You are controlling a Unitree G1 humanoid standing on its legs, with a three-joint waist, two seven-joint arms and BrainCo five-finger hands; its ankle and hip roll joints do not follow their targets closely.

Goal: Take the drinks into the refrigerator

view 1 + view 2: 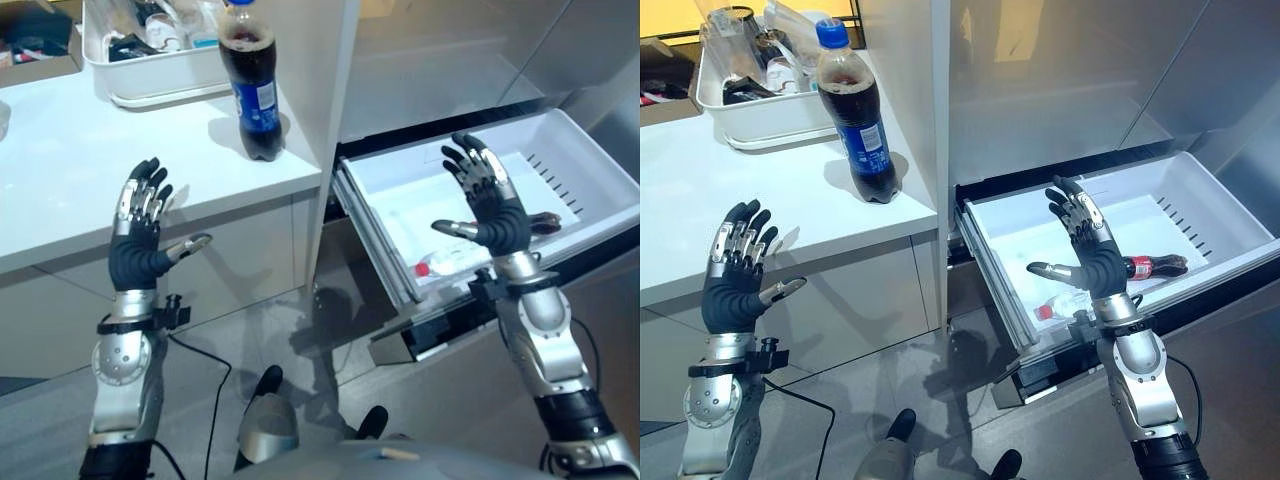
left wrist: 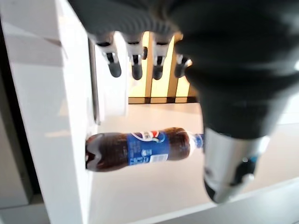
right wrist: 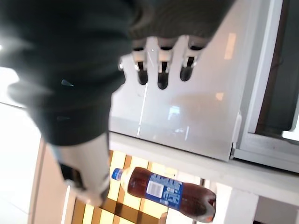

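A dark cola bottle (image 1: 252,85) with a blue label and blue cap stands upright on the white counter (image 1: 70,170), near the refrigerator's side wall; the left wrist view shows the same cola bottle (image 2: 140,149), and so does the right wrist view (image 3: 166,192). My left hand (image 1: 140,225) is held up open in front of the counter edge, empty. My right hand (image 1: 490,205) is raised open and empty over the pulled-out white refrigerator drawer (image 1: 590,160). In that drawer lie a small dark cola bottle (image 1: 1155,267) and a clear bottle with a red cap (image 1: 1060,305).
A white tub (image 1: 160,85) of assorted items stands at the back of the counter behind the bottle. The refrigerator's grey side panel (image 1: 330,90) rises between counter and drawer. Grey floor lies below.
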